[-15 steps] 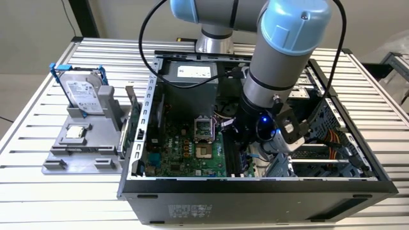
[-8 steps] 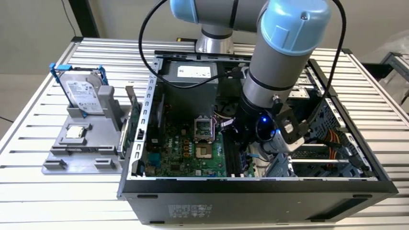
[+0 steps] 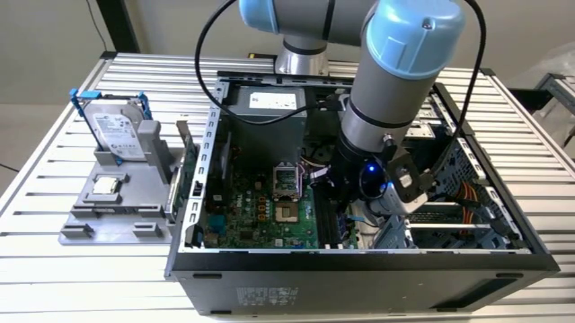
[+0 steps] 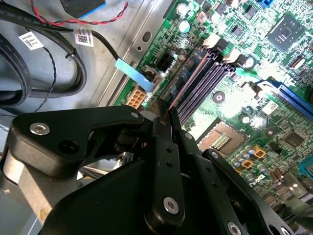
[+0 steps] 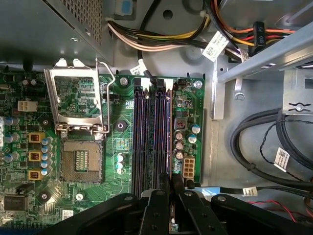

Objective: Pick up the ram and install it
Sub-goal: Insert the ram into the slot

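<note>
The ram (image 4: 188,78) is a thin stick seen edge-on, running from my fingertips down to the dark memory slots (image 4: 205,81) on the green motherboard. In the first wrist view the ram (image 5: 169,132) lines up over the outermost slot beside the other memory slots (image 5: 146,137). My gripper (image 5: 172,183) is shut on its upper edge, black fingers (image 4: 164,161) pressed together. In the exterior view the gripper (image 3: 341,198) hangs inside the open computer case (image 3: 359,259), low over the motherboard (image 3: 252,208).
A silver hard drive (image 3: 117,131) in a blue-tabbed bracket and a small square processor chip (image 3: 108,185) sit on a grey stand at the exterior view's left. The open processor socket (image 5: 80,161), cable bundles (image 5: 264,147) and a drive cage (image 3: 458,208) crowd the slots.
</note>
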Controlling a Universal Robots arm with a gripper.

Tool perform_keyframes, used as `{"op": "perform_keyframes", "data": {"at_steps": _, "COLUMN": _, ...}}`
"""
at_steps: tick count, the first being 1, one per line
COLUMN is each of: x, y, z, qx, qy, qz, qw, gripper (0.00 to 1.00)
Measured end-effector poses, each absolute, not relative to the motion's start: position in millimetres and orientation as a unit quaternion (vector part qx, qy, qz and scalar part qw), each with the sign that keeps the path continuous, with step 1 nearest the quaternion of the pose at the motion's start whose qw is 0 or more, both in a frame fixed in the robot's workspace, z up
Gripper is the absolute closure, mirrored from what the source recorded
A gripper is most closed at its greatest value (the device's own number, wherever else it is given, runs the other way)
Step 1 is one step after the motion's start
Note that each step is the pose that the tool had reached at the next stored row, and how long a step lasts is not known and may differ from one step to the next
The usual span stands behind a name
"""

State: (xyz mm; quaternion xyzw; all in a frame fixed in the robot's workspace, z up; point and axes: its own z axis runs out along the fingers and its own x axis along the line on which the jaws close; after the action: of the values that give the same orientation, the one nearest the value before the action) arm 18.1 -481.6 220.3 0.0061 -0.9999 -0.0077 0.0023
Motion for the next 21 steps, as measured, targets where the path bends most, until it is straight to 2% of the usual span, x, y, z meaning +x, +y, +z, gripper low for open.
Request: {"op": "perform_keyframes", "data": {"at_steps": 21, "x": 17.5, "y": -480.7, "z": 216.9, "qx": 0.006, "qy": -1.000, "qz": -0.001, "qw": 0.004, "gripper": 1.00}}
